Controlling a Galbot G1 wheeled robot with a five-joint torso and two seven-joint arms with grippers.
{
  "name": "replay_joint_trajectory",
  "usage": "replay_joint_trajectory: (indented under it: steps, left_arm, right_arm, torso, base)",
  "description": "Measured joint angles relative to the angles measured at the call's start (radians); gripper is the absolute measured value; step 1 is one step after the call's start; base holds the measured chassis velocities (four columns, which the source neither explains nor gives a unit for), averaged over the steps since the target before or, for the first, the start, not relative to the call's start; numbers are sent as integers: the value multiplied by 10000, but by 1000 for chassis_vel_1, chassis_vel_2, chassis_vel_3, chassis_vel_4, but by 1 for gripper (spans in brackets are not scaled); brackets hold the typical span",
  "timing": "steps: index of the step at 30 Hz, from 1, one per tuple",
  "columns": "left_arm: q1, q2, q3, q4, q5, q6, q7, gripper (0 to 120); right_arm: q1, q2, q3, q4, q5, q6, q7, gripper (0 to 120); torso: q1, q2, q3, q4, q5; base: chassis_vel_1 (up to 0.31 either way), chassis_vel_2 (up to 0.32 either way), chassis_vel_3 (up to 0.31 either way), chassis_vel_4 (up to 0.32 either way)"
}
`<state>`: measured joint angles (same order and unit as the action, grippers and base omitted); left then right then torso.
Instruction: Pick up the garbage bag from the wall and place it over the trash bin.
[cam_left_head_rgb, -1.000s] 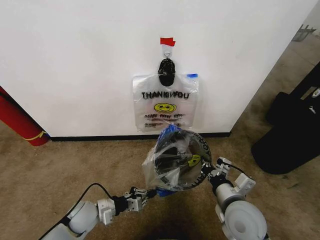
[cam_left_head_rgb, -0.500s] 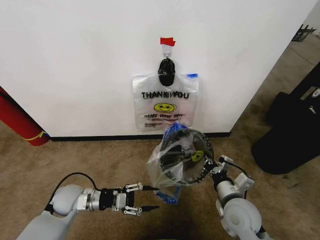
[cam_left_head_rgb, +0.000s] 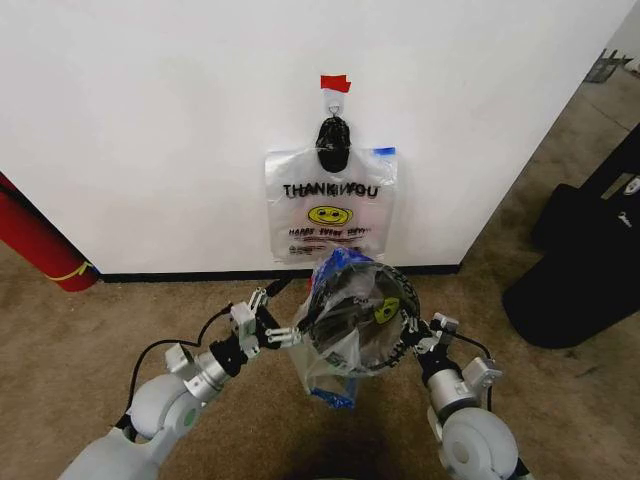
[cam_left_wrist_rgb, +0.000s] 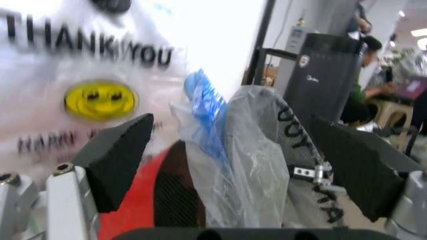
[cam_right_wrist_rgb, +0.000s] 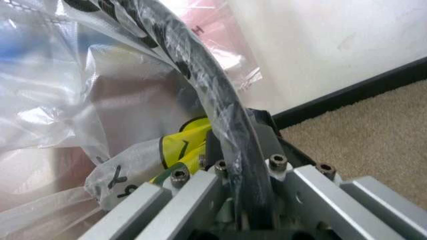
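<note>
Right hand (cam_left_head_rgb: 418, 338) clamps the bag-draped trash bin (cam_left_head_rgb: 362, 318) rim at 3 o'clock; left hand (cam_left_head_rgb: 270, 322), fingers spread wide, nears the garbage bag (cam_left_head_rgb: 335, 365) at 9 o'clock; best pinch loose film and pull outward evenly.

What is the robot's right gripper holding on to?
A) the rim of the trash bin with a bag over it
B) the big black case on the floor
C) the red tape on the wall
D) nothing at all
A: the right gripper is shut on the black rim of the trash bin, which it holds lifted and tilted toward the camera, with the garbage bag draped over it.
</note>
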<state>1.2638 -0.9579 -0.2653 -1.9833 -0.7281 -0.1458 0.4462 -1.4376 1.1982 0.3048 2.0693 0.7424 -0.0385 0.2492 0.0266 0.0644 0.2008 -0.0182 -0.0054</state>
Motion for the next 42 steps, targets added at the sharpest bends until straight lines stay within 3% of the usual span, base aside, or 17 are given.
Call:
replay_joint_trajectory:
  steps: [3,7,11,23,30,35,42]
  left_arm:
    - [20,-1,1,-145,-332,422,-169,81]
    - [80,-12,-48,-320,-754,1098,-221,61]
    - [83,-32,-48,-332,-863,1236,-248,51]
    - [22,-119,-19,-392,-1900,1685,-575,3]
    - [4,-112,-50,-311,-2069,1670,-561,0]
    - [-177,-167,-81,-134,-1924,1596,-1144,0]
    - [-616,-90,-186,651,-960,1311,-1369,0]
  right_arm:
    - [-7,-17,-12,27,-5,3,-4,0]
    - [-21,-56,-50,114,-11,3,-5,0]
    - [-21,-65,-69,148,-11,2,-5,0]
    - [-29,-180,-105,264,7,-28,15,0]
    - [-47,-193,-109,287,34,-28,19,0]
    - [-124,-206,-157,413,39,-48,21,0]
    - [-376,-253,-320,1034,463,-494,40,0]
  torso:
    - [0,0,0,1,3]
    - [0,0,0,1,2]
    - [0,0,0,1,1]
    - [0,0,0,1,1]
    - [0,0,0,1,1]
    - [0,0,0,1,0]
    - [0,0,0,1,-1]
  base:
    - [0,0,0,0]
    - [0,0,0,0]
    - [0,0,0,0]
    - [0,0,0,0]
    - [0,0,0,0]
    - [0,0,0,0]
    - [0,0,0,0]
